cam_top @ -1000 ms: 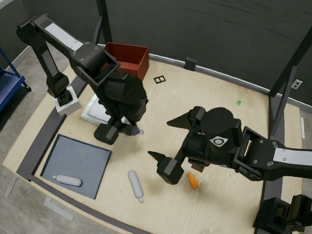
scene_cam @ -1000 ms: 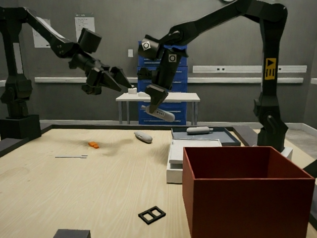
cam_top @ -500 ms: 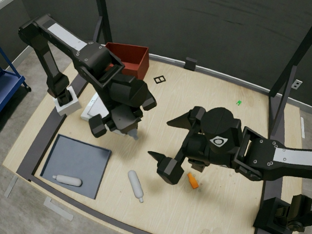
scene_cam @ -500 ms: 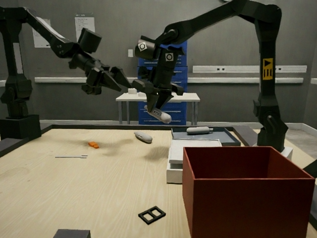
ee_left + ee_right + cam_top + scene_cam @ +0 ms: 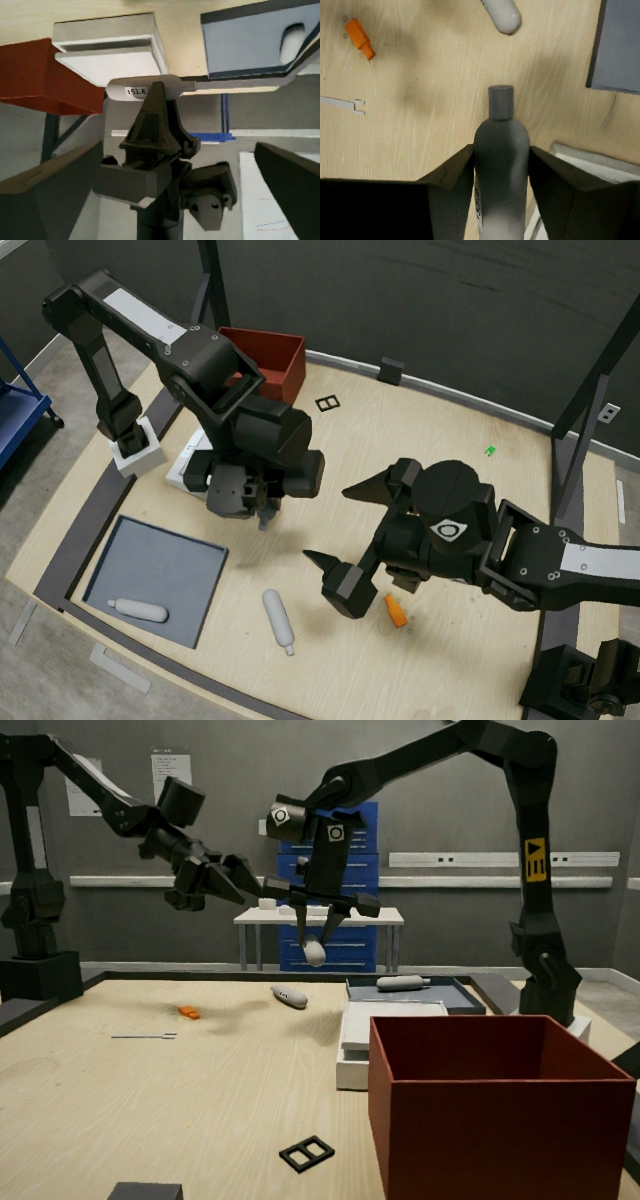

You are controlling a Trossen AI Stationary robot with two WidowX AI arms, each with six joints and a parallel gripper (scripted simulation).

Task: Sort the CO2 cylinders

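The gas bottle (image 5: 264, 521) (image 5: 314, 953) (image 5: 117, 90) (image 5: 501, 175) is pinched between the right jaws (image 5: 267, 506) (image 5: 313, 939), which are partly closed, one finger on each side of its body. Its neck sticks out past the fingertips, and the whole bottle is up off the worktop (image 5: 439, 663) (image 5: 206, 1092) (image 5: 435, 135) (the label on its side looks like 151.6 in the left wrist view).

Near it, lower down, is the white scale (image 5: 180, 467) (image 5: 354, 1076) (image 5: 105, 32) (image 5: 590, 157); its display can't be read here. The left jaws (image 5: 324, 522) (image 5: 251, 898) stand wide open in the air with nothing between them.

Further out, a second bottle (image 5: 139, 610) (image 5: 400, 983) (image 5: 292, 44) lies flat in the blue-grey tray (image 5: 165, 560) (image 5: 361, 993) (image 5: 240, 45) (image 5: 620, 55). A third bottle (image 5: 278, 619) (image 5: 289, 996) (image 5: 502, 15) lies on the worktop outside the tray, and an orange piece (image 5: 395, 610) (image 5: 189, 1012) (image 5: 360, 37) lies near a thin forked tool (image 5: 144, 1036) (image 5: 340, 102).

The red bin (image 5: 294, 369) (image 5: 506, 1133) (image 5: 45, 80) stands beyond the scale from the tray, with a flat black frame (image 5: 327, 403) (image 5: 307, 1153) near it
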